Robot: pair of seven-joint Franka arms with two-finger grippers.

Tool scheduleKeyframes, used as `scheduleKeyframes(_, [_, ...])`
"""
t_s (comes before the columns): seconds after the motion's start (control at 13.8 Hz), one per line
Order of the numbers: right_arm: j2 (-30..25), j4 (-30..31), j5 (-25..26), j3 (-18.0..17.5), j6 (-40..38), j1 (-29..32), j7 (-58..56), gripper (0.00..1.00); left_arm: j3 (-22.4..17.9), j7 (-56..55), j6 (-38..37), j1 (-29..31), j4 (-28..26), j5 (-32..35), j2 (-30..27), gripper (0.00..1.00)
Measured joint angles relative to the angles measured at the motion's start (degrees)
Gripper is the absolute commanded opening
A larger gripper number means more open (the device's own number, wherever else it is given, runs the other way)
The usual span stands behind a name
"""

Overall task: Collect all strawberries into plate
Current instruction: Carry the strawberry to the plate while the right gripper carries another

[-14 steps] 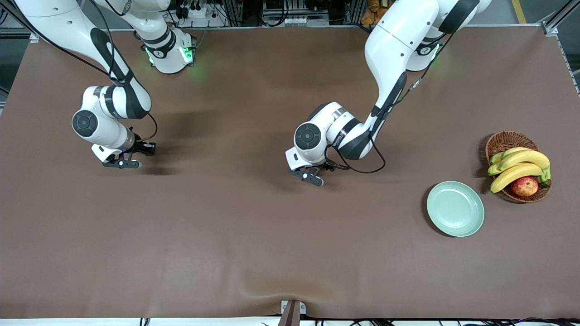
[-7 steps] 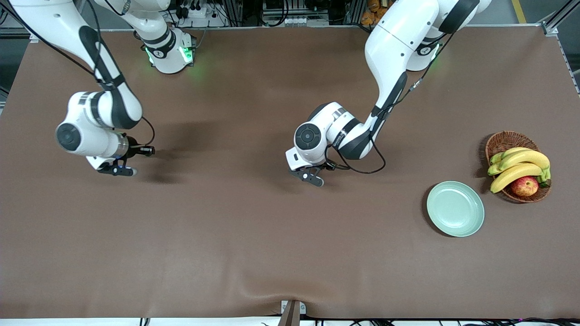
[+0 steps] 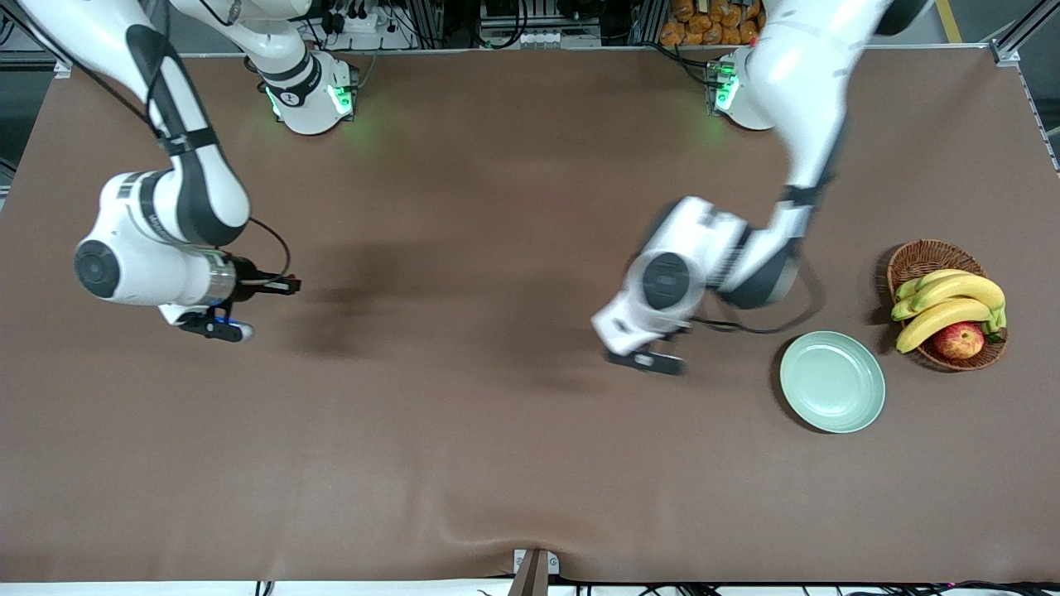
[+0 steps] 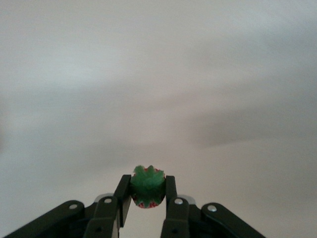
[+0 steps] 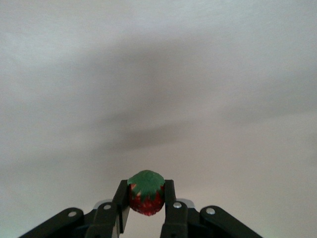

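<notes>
My left gripper [image 3: 646, 361] is shut on a strawberry [image 4: 147, 188], red with a green leafy top, and holds it above the brown table next to the plate. The pale mint-green plate [image 3: 832, 381] lies empty near the left arm's end of the table. My right gripper [image 3: 212, 328] is shut on a second strawberry [image 5: 146, 194] and holds it over the table toward the right arm's end. Both berries show only in the wrist views, each between its gripper's fingers [image 4: 171, 184] [image 5: 170, 189]. The third strawberry is out of view.
A brown wicker basket [image 3: 919, 258] with bananas [image 3: 948, 302] and a red-yellow apple [image 3: 959, 340] stands beside the plate, at the left arm's end. The brown cloth has a fold at its front edge [image 3: 530, 538].
My left arm has swung toward the plate with its strawberry. My right gripper has risen higher above the table, still holding its berry.
</notes>
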State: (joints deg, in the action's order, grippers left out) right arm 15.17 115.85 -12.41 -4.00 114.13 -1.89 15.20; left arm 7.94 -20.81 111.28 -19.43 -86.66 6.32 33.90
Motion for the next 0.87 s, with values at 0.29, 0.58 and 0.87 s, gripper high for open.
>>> scheduleKeyframes(0.29, [0.46, -4.35, -3.45, -0.36, 0.0, -10.46, 17.95, 0.0, 0.02, 4.98, -0.83, 13.28, -6.42, -0.28, -7.76, 0.0])
scheduleKeyframes(0.58, [5.82, -11.79, -7.95, -0.37, 1.32, -18.66, 32.75, 0.0, -0.01, 13.82, 1.37, 24.7, -12.75, -0.36, -10.99, 0.0])
scheduleKeyframes(0.87, [14.86, -20.36, -8.83, -0.37, 8.83, -26.21, 47.35, 0.0, -0.08, 23.6, 7.82, 34.47, -15.29, -0.36, -9.02, 0.0])
